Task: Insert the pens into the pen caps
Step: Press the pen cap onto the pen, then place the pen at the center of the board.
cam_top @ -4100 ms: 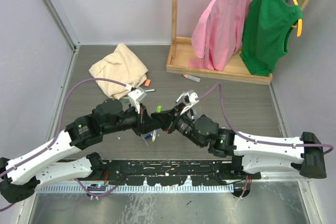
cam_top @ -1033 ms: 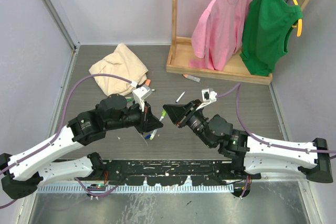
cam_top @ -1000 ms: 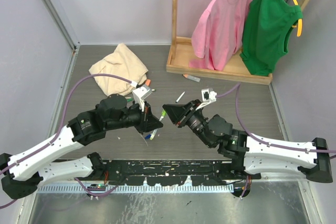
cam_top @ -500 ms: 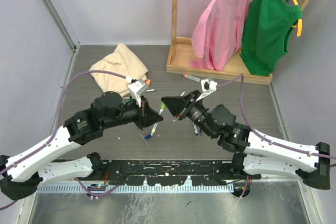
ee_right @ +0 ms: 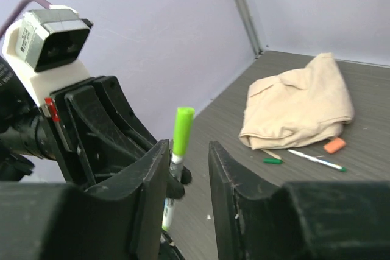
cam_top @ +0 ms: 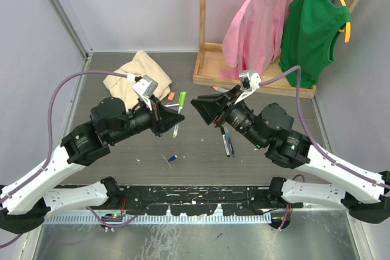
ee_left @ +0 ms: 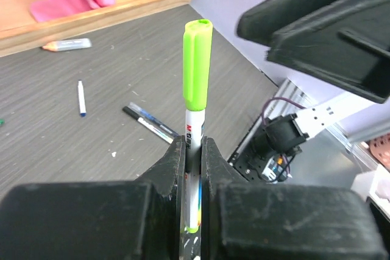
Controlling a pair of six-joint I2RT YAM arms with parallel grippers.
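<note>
1. The fingers (ee_left: 173, 168) of the left gripper (ee_left: 193, 150) are pinched tight on the white barrel of a pen (ee_left: 194, 129), just below its lime-green cap (ee_left: 197, 59). The cap stands upright, clear of the pads, and looks fully seated.
2. The right gripper (ee_right: 187, 150) is parted with nothing between its fingers. It faces the left one, near but apart, and the capped pen shows through its gap.
3. The pen looks light, stiff and smooth, so it could swivel or slide in narrow pads. A grip on the barrel, clear of the cap's edge, seems right, with any push kept along the pen's length.
4. On the table (cam_top: 201, 150), two dark pens (cam_top: 226, 141) lie side by side under the right arm. A blue cap (cam_top: 173, 158) sits nearer the front.
5. By the beige cloth (ee_right: 298, 108) lie an orange cap (ee_right: 334, 145), a small green cap (ee_right: 272, 161) and a green-tipped pen (ee_right: 317, 159).
6. The loose caps are tiny and likely to skitter. They are best taken across their sides, with the mouth left free.
</note>
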